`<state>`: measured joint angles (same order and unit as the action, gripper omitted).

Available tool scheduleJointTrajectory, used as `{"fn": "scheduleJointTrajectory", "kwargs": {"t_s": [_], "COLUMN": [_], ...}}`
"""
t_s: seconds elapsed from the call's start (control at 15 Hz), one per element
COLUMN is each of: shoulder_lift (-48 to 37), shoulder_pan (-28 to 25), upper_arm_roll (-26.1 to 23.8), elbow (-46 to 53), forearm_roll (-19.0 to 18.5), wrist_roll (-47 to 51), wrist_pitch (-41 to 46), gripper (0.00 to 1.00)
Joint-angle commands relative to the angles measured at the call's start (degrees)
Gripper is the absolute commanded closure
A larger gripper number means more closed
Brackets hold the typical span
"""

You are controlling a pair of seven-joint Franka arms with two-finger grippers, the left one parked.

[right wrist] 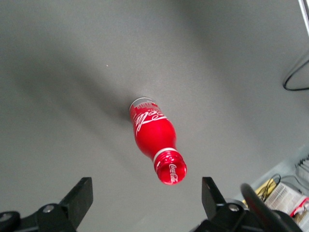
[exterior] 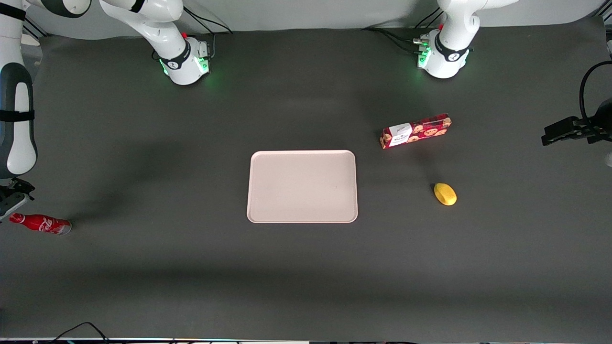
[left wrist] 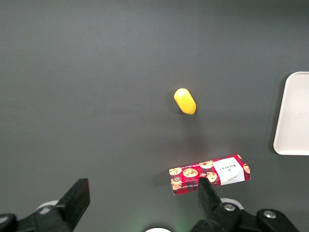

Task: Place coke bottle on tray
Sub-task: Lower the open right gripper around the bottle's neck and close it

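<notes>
Overhead, spread claw [right wrist: 147,203] above coke bottle [right wrist: 155,139] on dark tabletop [exterior: 191,267].

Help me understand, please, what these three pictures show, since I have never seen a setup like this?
These are two white robot arms bolted to a dark table. One picture looks at the whole table from the front; the other two come from cameras on the arms' wrists, looking down past their fingers.

On the table lie a pale tray in the middle, a red cookie box and a yellow lemon-like object toward the parked arm's end, and a coke bottle lying toward the working arm's end.

The working arm's tool hovers open above the bottle. It holds nothing; the tray is bare, so the bottle has yet to be picked up.
</notes>
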<state>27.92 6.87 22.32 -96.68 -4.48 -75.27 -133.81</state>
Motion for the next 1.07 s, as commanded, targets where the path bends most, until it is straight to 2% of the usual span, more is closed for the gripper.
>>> {"fn": "scheduleJointTrajectory", "kwargs": {"t_s": [0.0,0.27,0.67,0.87,1.0], "shoulder_lift": [2.22,3.45,4.24,4.33,4.42], "shoulder_pan": [0.95,0.86,0.86,0.86,0.6], "upper_arm_roll": [0.97,0.97,0.97,0.97,0.97], "elbow": [1.14,1.49,1.58,1.49,1.58], "forearm_roll": [4.38,6.85,7.73,7.91,8.0], "wrist_roll": [-7.16,-11.03,-13.41,-13.59,-13.59], "wrist_pitch": [-1.19,-2.07,-3.39,-3.39,-3.39], "gripper": [0.0,0.04,0.04,0.13,0.13]}}
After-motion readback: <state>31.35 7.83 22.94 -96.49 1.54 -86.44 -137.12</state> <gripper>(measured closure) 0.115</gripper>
